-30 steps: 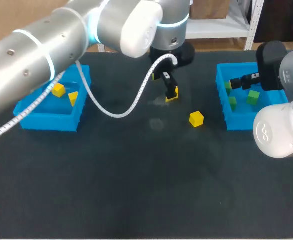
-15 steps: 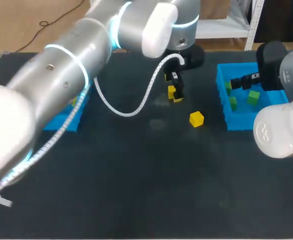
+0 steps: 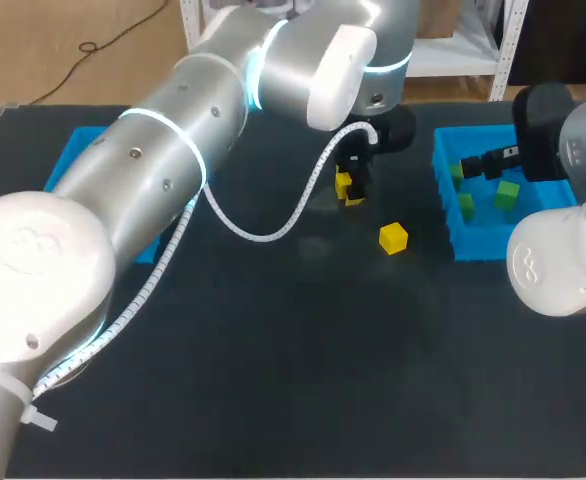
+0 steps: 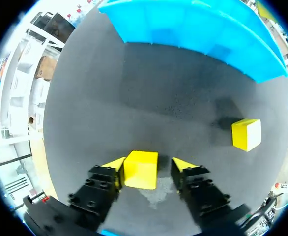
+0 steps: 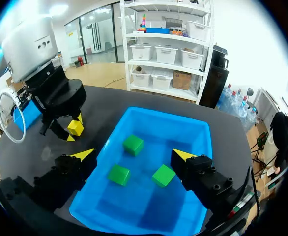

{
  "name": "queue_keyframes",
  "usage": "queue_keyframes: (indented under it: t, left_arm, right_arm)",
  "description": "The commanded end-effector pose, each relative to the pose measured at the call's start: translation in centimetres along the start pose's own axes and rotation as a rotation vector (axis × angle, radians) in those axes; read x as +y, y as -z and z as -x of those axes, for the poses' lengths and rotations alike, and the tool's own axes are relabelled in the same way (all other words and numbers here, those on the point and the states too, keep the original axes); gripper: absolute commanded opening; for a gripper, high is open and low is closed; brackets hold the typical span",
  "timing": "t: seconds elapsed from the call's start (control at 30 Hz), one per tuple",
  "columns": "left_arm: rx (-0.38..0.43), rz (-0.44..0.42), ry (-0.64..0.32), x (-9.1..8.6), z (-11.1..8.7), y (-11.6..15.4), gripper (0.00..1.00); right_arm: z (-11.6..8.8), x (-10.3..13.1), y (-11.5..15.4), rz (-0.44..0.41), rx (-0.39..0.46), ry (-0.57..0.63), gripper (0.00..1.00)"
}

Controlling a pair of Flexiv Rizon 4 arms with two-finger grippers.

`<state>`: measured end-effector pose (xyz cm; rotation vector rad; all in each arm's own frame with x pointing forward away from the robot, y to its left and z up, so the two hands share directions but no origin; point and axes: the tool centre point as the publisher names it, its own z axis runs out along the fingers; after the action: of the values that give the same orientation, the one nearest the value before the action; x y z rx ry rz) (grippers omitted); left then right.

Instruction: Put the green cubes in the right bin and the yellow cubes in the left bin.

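A yellow cube (image 3: 344, 185) (image 4: 140, 169) rests on the black table between the fingers of my left gripper (image 3: 351, 188) (image 4: 149, 168). One fingertip touches it and a small gap shows at the other, so the gripper is open. A second yellow cube (image 3: 393, 237) (image 4: 246, 133) lies loose to the front right. The right bin (image 3: 448, 240) (image 5: 134, 219) holds three green cubes (image 3: 508, 192) (image 5: 133, 145). My right gripper (image 5: 134, 156) hangs open above that bin, holding nothing. The left bin (image 3: 73, 150) is mostly hidden by my left arm.
The right bin's outer wall (image 4: 198, 29) stands ahead of the left gripper. My left arm (image 3: 173, 170) stretches across the table's left and middle. The right arm's housing (image 3: 558, 265) covers the bin's front right corner.
My left arm has swung further across, hiding the left bin. Its gripper settled around the yellow cube and its fingers have narrowed toward it. The right arm stayed still.
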<state>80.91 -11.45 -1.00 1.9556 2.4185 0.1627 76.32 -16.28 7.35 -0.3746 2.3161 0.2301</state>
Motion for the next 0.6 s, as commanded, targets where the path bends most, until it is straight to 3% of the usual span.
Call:
queue_keyframes:
  t: [0.03,0.2,0.33,0.43,0.5,0.6]
  left_arm:
    - [0.117,-0.005,0.003,0.9,0.4,0.5,0.00]
    - [0.054,0.043,0.072,1.7,-0.9,2.8,0.00]
    - [-0.037,0.086,0.227,3.8,-3.4,5.9,0.00]
    - [-0.079,0.145,0.408,6.1,-6.6,7.9,0.00]
    - [-0.086,0.189,0.592,8.3,-10.0,9.2,0.00]
    - [-0.098,0.222,0.754,10.2,-14.5,10.4,0.00]
  right_arm:
    - [0.0,0.0,0.1,0.001,0.001,0.000,1.00]
    - [0.0,0.0,0.1,0.001,0.001,0.000,1.00]
    - [0.0,0.0,0.1,0.001,0.001,0.000,1.00]
    - [0.0,0.0,0.1,0.001,0.001,0.000,1.00]
    - [0.0,0.0,0.1,0.001,0.001,0.000,1.00]
    - [0.0,0.0,0.1,0.001,0.001,0.000,1.00]
